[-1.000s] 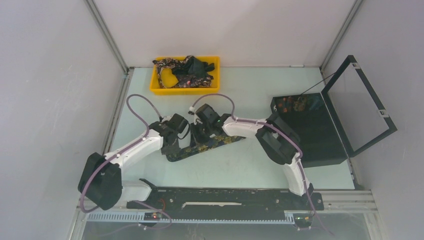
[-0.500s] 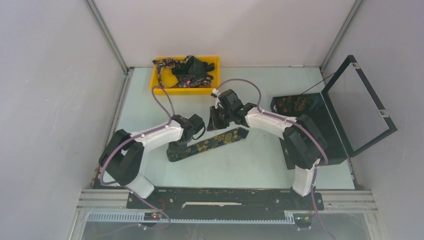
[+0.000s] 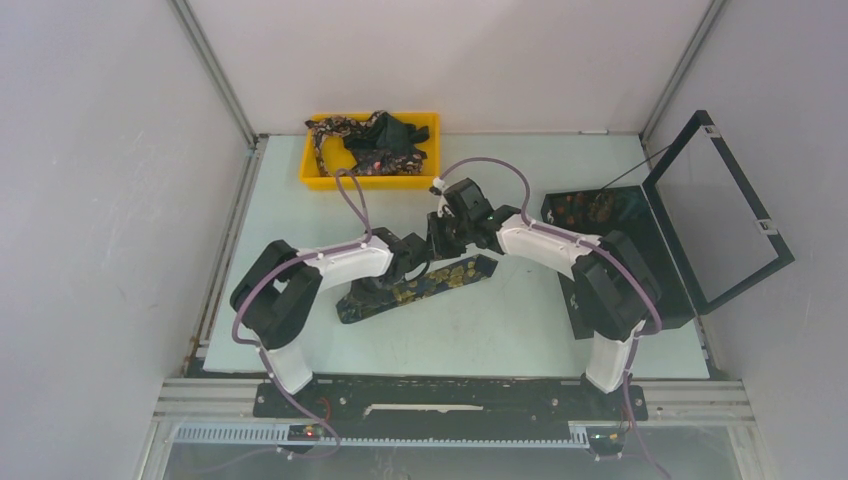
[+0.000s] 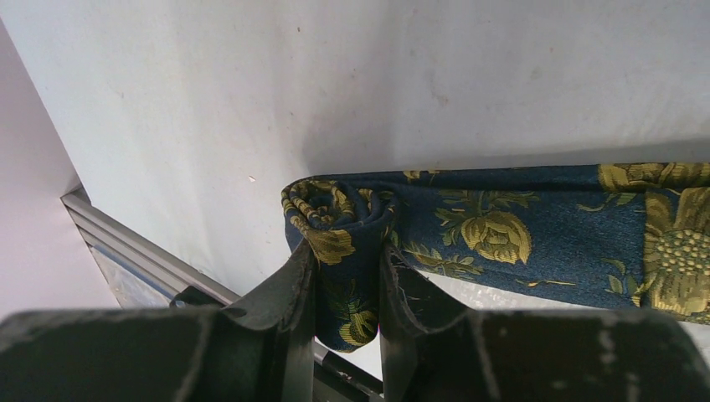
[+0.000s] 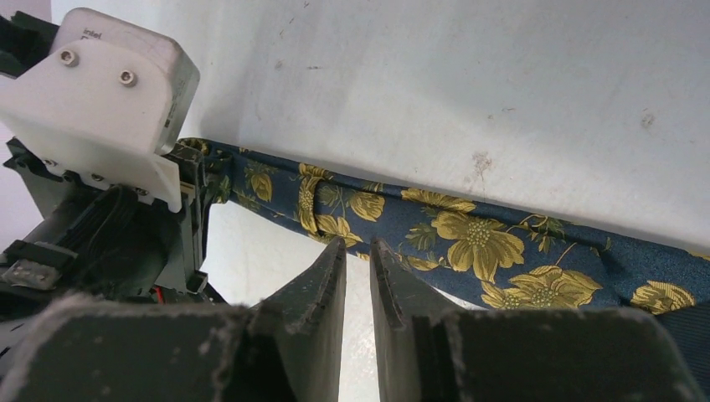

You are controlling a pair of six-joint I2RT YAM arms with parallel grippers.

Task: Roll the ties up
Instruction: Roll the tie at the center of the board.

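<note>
Left gripper (image 4: 345, 251): jaws clamped on the rolled end of the tie (image 4: 536, 230), with the roll at centre of the wrist frame. Right gripper (image 5: 356, 244): jaws a thin slit apart, tips in the air above the tie, clear of it. Top view: the tie lies flat, slanting across mid-frame on the table (image 3: 500, 330). Other ties (image 3: 375, 140) are heaped in the yellow tray (image 3: 360, 182), upper centre. Black box (image 3: 640, 270) at right, lid open.

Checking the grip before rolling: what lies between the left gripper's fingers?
The tie, its rolled end clamped in the left gripper; the left wrist view shows it.
</note>
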